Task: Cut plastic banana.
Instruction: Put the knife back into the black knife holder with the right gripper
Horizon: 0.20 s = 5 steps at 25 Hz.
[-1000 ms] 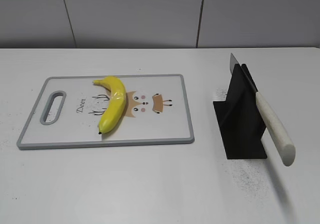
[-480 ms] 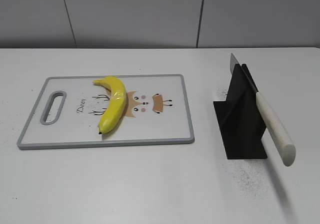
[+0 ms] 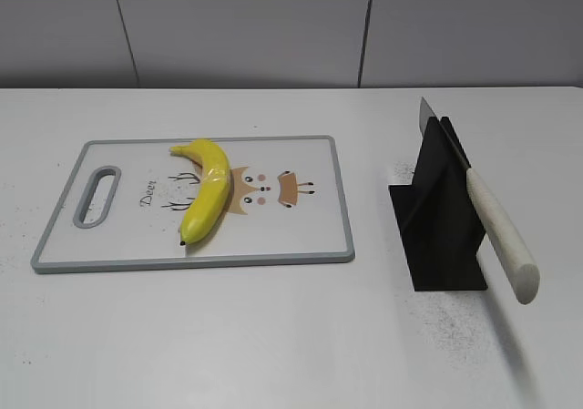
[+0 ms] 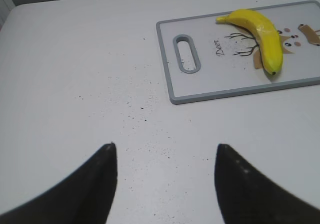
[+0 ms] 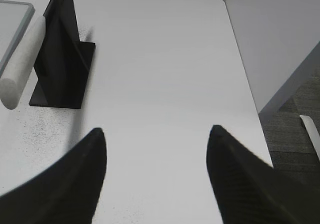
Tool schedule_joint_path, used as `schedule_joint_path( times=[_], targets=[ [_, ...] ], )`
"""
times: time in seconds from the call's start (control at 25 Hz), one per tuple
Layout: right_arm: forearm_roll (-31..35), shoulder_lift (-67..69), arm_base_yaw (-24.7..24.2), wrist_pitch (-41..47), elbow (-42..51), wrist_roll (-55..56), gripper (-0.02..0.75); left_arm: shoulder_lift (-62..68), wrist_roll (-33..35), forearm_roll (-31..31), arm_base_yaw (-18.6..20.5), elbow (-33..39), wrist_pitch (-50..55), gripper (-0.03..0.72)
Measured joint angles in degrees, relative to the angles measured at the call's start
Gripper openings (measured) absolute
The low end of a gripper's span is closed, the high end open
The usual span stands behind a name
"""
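Your banana (image 3: 206, 193) lies on the cutting board (image 3: 301, 236) — the knife (image 3: 492, 222) rests in its stand (image 3: 439, 236) right of that board; both grippers (image 4: 162, 159) (image 5: 156, 149) spread, empty.

Nothing has visibly moved; the plastic banana (image 3: 206, 189) seems to lie exactly as before

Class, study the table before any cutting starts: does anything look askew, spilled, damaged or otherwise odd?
Little stands out. Fine dark specks are scattered over the table, thickest in front of the black knife stand. The plastic banana lies whole on the cutting board, and the knife rests slanted in its stand, handle jutting forward.
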Motion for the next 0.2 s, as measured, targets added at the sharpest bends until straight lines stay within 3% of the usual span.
schedule_joint_path(
  times=[0.2],
  targets=[
    [0.0, 0.0, 0.0, 0.0, 0.0, 0.0, 0.479, 0.0, 0.0, 0.0, 0.0, 0.0, 0.0, 0.577]
  ],
)
